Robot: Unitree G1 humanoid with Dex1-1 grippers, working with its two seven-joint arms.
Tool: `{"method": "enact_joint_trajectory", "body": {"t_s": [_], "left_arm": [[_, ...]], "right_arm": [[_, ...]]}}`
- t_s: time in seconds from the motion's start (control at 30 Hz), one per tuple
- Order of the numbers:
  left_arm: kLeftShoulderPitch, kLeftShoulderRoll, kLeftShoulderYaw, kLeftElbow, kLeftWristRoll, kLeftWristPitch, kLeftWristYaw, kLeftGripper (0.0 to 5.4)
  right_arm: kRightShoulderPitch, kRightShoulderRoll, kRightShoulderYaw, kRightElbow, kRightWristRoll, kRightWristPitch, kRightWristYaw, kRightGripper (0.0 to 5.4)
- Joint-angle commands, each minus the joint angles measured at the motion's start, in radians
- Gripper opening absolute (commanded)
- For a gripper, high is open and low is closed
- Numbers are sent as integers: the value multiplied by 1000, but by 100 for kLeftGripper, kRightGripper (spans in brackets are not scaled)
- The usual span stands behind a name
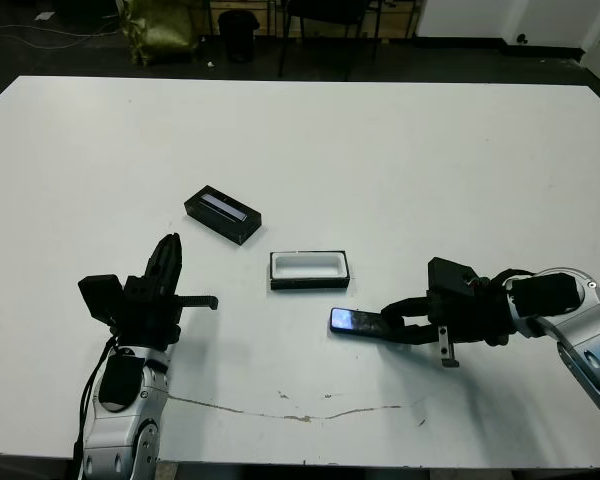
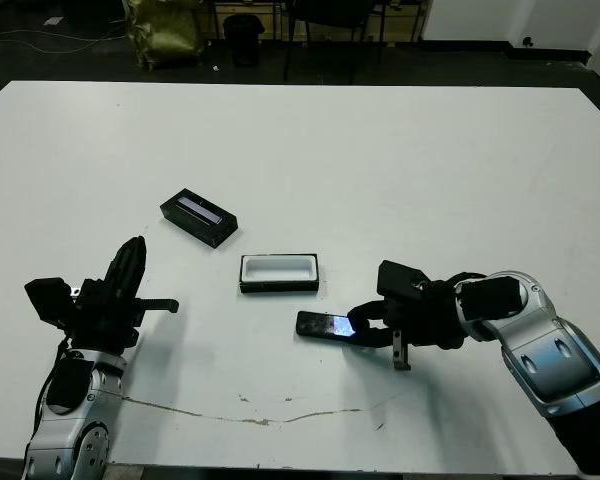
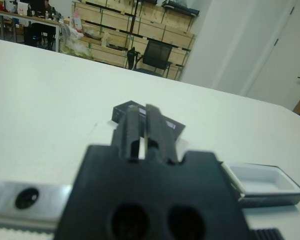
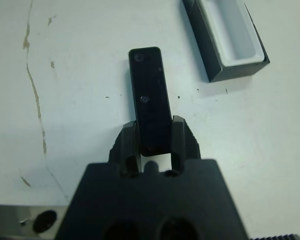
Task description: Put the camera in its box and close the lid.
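The camera [image 1: 348,321], a glossy black bar, lies low over the table just in front of the box. My right gripper [image 1: 388,320] is shut on its right end; in the right wrist view both fingers [image 4: 179,136] press the sides of the camera [image 4: 149,95]. The box [image 1: 309,270], black walls and white lining, stands open with nothing in it. The lid [image 1: 223,213], black with a pale grey strip, lies to the box's far left. My left gripper [image 1: 166,256] hovers at the front left, shut on nothing and pointing toward the lid [image 3: 171,124].
The white table [image 1: 400,150] stretches bare toward the back. A thin crack line [image 1: 310,412] runs along its front edge. Chairs and a dark floor lie beyond the far edge.
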Motion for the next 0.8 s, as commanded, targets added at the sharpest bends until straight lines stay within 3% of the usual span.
{"method": "enact_joint_trajectory", "body": {"t_s": [0.03,0.23,0.4,0.7,0.8], "left_arm": [[11,1,3,-4,-1,30,15,0],[8,5,4,2,-1,21,10,0],[8,2,2,-3,7,28,21,0],[9,1,3,0,-6,31,15,0],[9,2,0,7,6,18,14,0]], "right_arm": [[-3,-22,41,55,-30,5,32,13],[-34,-35,78,84,-59,12,57,10],[-32,-33,84,113,-80,-46,49,10],[-81,11,13,215,-9,-18,49,10],[-146,55,-28,351,75,-6,125,10]]}}
